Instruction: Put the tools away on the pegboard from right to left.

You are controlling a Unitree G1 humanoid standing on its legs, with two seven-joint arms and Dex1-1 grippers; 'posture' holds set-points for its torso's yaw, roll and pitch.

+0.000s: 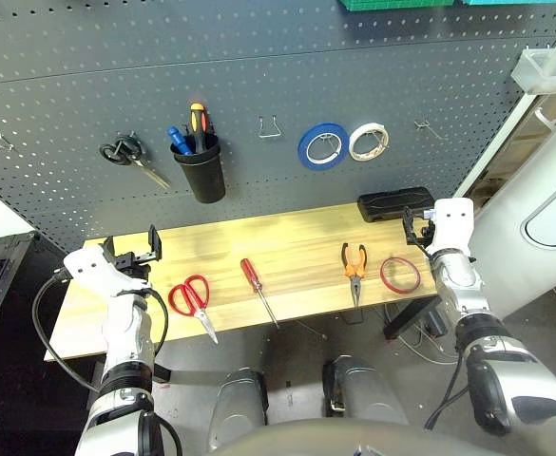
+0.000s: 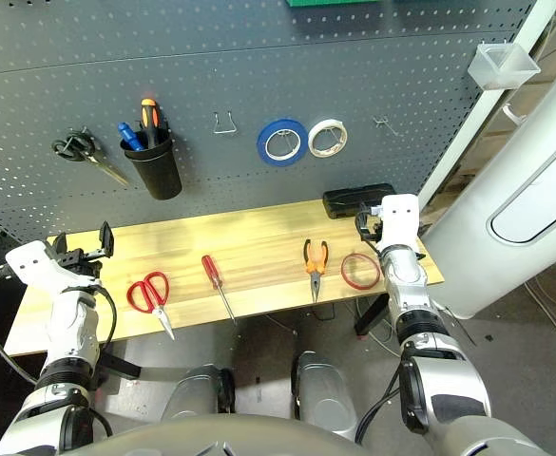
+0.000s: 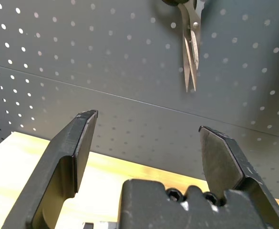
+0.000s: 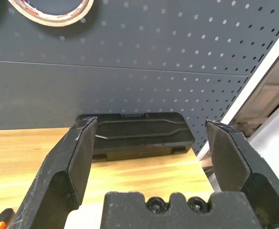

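Four tools lie in a row on the wooden tabletop (image 1: 297,237): a thin red tape ring (image 1: 400,275) at the right, orange-and-black pliers (image 1: 354,266), a red-handled screwdriver (image 1: 257,288), and red-handled scissors (image 1: 192,299) at the left. The dark grey pegboard (image 1: 258,85) rises behind them. My right gripper (image 1: 416,224) hovers open just behind the tape ring, facing the board. Over the table's left end, my left gripper (image 1: 132,245) stands open and holds nothing. Both wrist views show wide-spread jaws, left (image 3: 146,129) and right (image 4: 151,129).
On the board hang black-handled scissors (image 1: 130,157), a black cup (image 1: 200,169) of screwdrivers, a blue tape roll (image 1: 322,145) and a white one (image 1: 368,142). Bare hooks sit at centre (image 1: 269,126) and right (image 1: 428,126). A black case (image 1: 395,203) lies at the table's back right.
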